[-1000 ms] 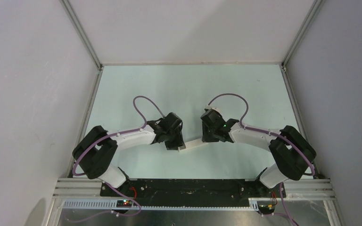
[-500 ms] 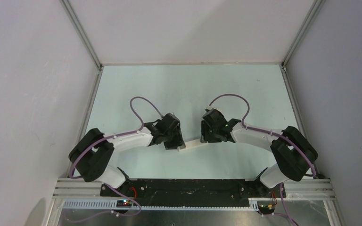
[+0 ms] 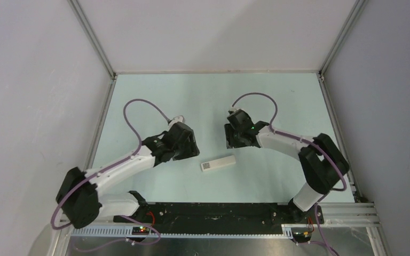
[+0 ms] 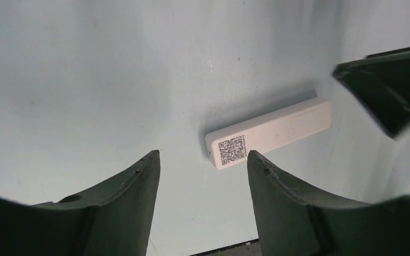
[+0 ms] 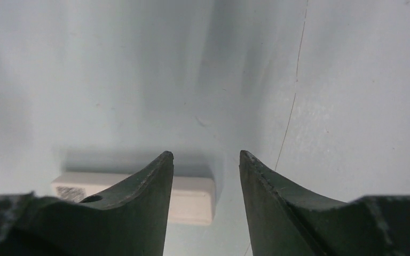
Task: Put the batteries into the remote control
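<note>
On the pale table (image 3: 208, 101), between the two arms and nearer their bases than the far wall, the remote control (image 3: 218, 163) was found lying flat, touched by nothing, with a printed square code label (image 4: 231, 150) turned upward at its left end. No batteries were to be seen in any view, and whether they already sat inside could not be told, since no open bay or loose cover was shown. The left gripper (image 4: 203, 160) was held above and beside the label end with its jaws apart and nothing between them; the right gripper (image 5: 206, 157) was likewise spread and empty beyond the other end. The step in hand was judged to be grasping the remote with the right gripper, and it would be done best if its fingers were lowered straight and kept clear of the bar's sides until they closed, as so light a piece would probably be slid by any brush. The remote appeared as a slim, smooth bar of matte white plastic with softly rounded corners. The table looked matte, with a fine hairline mark. The fingers were dark, curved and tapering.
</note>
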You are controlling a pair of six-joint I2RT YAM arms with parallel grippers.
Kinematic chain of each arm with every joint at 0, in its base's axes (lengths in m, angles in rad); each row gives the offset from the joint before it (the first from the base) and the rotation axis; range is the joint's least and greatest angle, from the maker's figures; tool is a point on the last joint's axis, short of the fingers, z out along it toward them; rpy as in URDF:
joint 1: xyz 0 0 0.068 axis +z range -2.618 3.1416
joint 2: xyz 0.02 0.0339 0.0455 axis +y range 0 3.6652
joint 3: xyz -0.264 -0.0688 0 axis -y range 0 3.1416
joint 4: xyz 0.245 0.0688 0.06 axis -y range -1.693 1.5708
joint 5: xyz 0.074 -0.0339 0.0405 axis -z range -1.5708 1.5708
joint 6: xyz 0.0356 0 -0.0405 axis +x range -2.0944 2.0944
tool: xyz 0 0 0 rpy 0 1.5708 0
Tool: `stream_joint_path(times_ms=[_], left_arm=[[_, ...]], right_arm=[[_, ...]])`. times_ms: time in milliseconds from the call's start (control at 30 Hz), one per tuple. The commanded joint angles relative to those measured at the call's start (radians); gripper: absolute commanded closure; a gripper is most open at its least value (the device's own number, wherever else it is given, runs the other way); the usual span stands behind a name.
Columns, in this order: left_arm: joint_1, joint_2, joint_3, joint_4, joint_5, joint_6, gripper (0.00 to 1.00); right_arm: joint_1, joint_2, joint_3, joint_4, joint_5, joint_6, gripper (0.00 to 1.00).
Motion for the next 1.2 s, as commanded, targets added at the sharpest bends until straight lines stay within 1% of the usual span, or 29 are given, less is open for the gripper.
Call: stream_joint_path(times_ms=[0,133,300,467,600,700,833,900,967,1000,1033,1067,1167], left_arm=[[0.009,-0.130,0.037,-0.085,-0.105,0.034,0.35],[0.013,-0.217,0.028,-0.094,-0.117,0.032,0.34],[0.015,-0.285,0.030,-0.103,-0.118,0.042,0.33],[0.018,-0.346,0.016,-0.107,-0.133,0.040,0.32],[0.021,-0.370,0.004,-0.111,-0.132,0.040,0.31],[0.022,-0.383,-0.005,-0.114,-0.134,0.039,0.31],[0.024,-0.395,-0.008,-0.120,-0.135,0.035,0.31],[0.023,-0.407,-0.010,-0.124,-0.140,0.035,0.31],[0.025,-0.418,-0.012,-0.128,-0.144,0.034,0.30],[0.025,-0.420,-0.013,-0.129,-0.145,0.034,0.30],[0.026,-0.424,-0.015,-0.130,-0.146,0.034,0.30],[0.026,-0.427,-0.016,-0.131,-0.145,0.034,0.30],[0.027,-0.431,-0.020,-0.132,-0.143,0.038,0.26]], right_arm=[[-0.002,0.087,0.037,-0.033,0.042,-0.067,0.49],[0.009,0.096,0.038,-0.060,0.050,-0.082,0.53],[0.074,0.080,0.034,-0.157,0.034,-0.094,0.57],[0.152,0.047,-0.013,-0.218,-0.030,-0.079,0.59],[0.189,-0.022,-0.069,-0.231,-0.073,-0.018,0.60],[0.194,-0.093,-0.094,-0.229,-0.033,0.027,0.60],[0.209,-0.181,-0.099,-0.232,0.036,0.103,0.55],[0.223,-0.225,-0.098,-0.237,0.075,0.151,0.51],[0.243,-0.251,-0.098,-0.231,0.088,0.184,0.44],[0.252,-0.254,-0.098,-0.218,0.089,0.185,0.38],[0.268,-0.250,-0.098,-0.211,0.087,0.182,0.36],[0.274,-0.237,-0.098,-0.193,0.079,0.172,0.30],[0.290,-0.194,-0.098,-0.151,0.038,0.129,0.27]])
